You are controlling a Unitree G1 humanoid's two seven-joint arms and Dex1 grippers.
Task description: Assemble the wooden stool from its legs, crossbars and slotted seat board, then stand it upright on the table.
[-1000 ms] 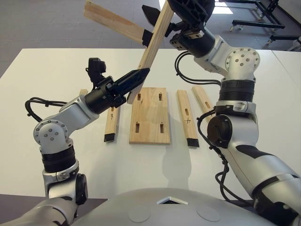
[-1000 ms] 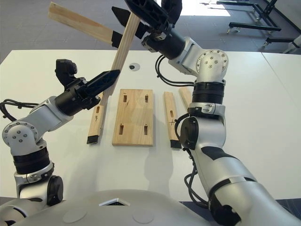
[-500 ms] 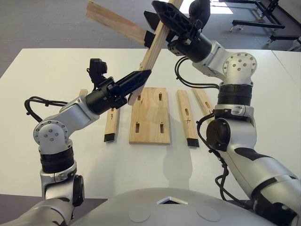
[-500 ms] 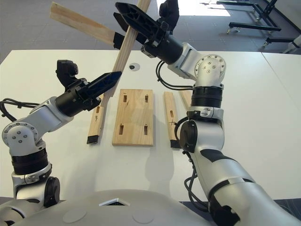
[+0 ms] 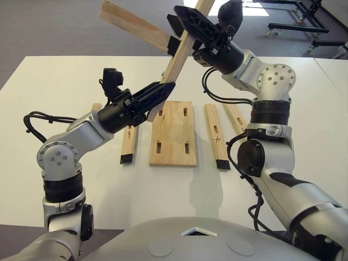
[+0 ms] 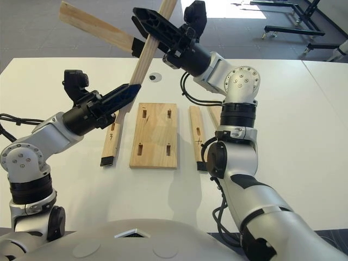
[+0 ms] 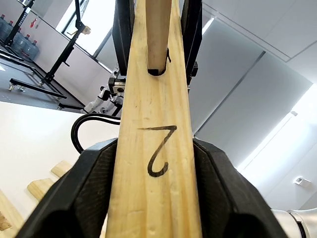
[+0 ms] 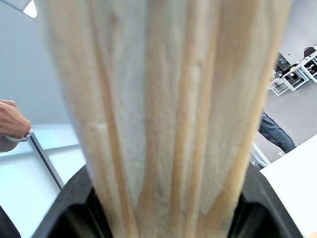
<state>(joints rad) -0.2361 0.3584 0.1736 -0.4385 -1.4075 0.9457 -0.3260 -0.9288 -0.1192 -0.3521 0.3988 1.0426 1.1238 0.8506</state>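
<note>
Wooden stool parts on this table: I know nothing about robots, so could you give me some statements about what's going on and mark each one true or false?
1. The seat board lies flat on the table. True.
2. The left gripper is shut on the raised leg. True.
3. That leg is marked with a 5. False: it is marked 2.
4. A crossbar passes through the raised leg's slot. True.
5. All legs are fitted into the seat board. False: its slots are empty, and loose legs lie beside it.

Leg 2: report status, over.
Left gripper shut on leg 2 low, right gripper shut on it high. Crossbar sits in its slot, all held above table. Seat board flat below, loose legs either side.
</note>
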